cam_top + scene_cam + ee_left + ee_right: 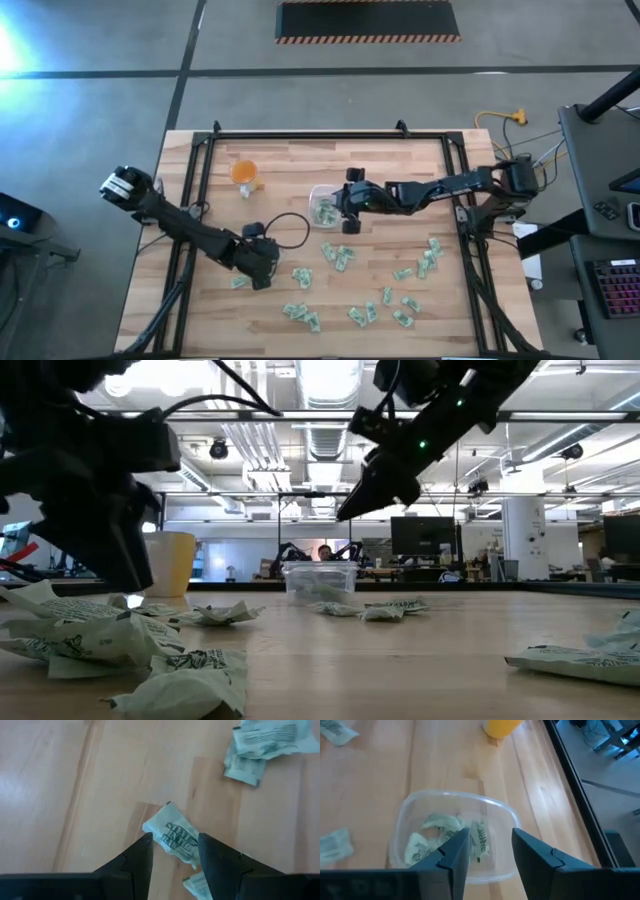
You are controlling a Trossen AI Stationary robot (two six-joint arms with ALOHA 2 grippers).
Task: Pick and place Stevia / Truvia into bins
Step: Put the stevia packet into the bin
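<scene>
Right gripper (487, 852) hangs above the clear plastic bin (407, 810) with its two dark fingers apart, and a pale green Stevia sachet (480, 842) shows between them, on edge, over the bin's inside. Whether it is loose or touching a finger cannot be told. A few more sachets (432, 832) lie crumpled in the bin. Risk here: the sachet is close to the near wall, so it could catch on the rim or cling to a finger and land on the wooden table (400, 180).

Left gripper (175, 855) is low over the table near its front left, fingers parted around a printed sachet (175, 835), not closed on it. Another sachet (200, 885) lies just beside, so closing may pinch two or push the thin packet flat and away.

Many scattered sachets (360, 315) cover the front of the table. An orange cup (245, 172) stands near the bin, apart from it.
</scene>
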